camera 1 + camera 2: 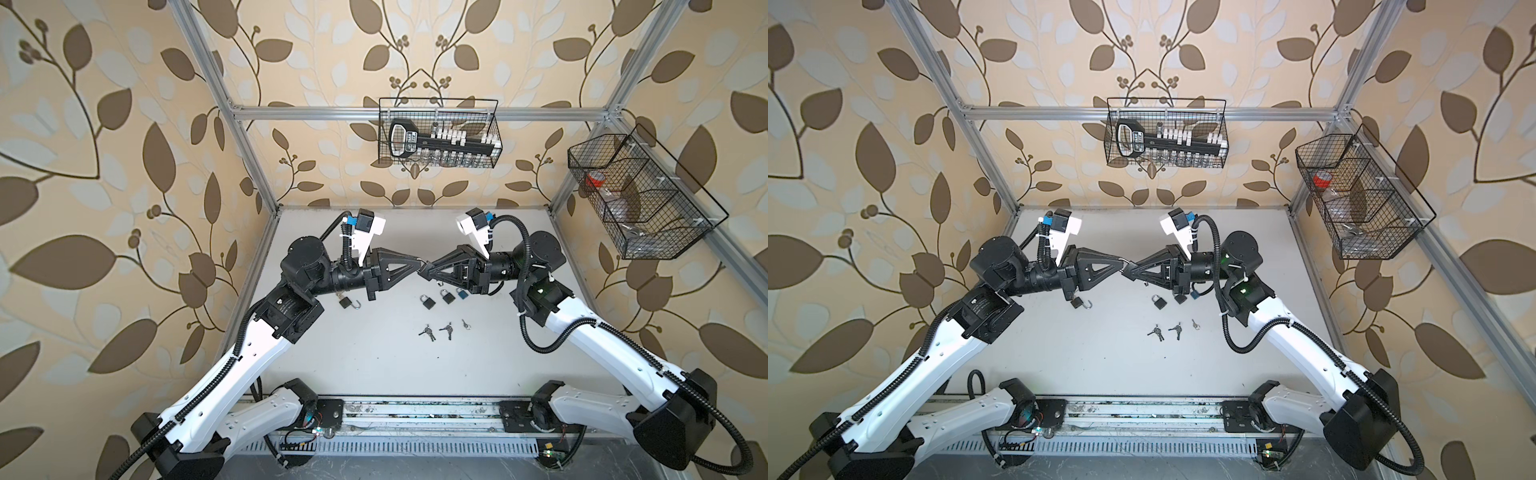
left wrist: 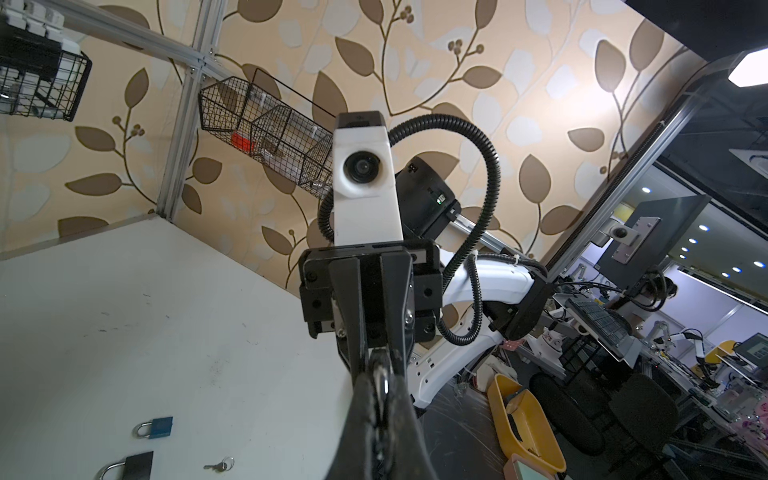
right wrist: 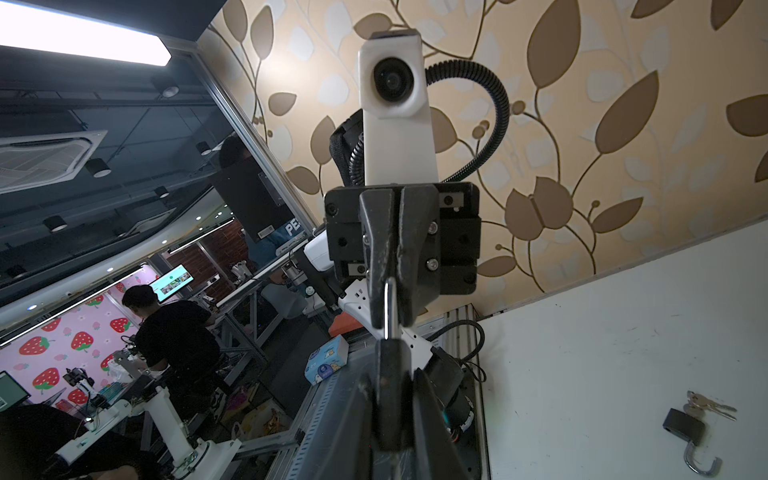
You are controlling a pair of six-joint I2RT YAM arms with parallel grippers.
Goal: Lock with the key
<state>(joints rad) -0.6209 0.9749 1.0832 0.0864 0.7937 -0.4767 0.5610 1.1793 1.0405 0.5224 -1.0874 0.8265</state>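
Seems to hold shackle (image 3: 389, 309), pinched in left gripper (image 1: 419, 262), with padlock (image 3: 390, 370) clamped in right gripper (image 1: 427, 274); next calls for steady turning.

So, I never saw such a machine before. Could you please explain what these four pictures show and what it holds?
It is a robot with two arms over a white table. Two pictures look down from above, nearly the same view. The other two come from a camera on each wrist, each facing the opposite arm. In the middle the arms meet: the right fingers grip a black padlock by its body, and the left fingers are shut on what seems its silver shackle. On the table lie an open black padlock, two closed black padlocks, a blue padlock and small keys.
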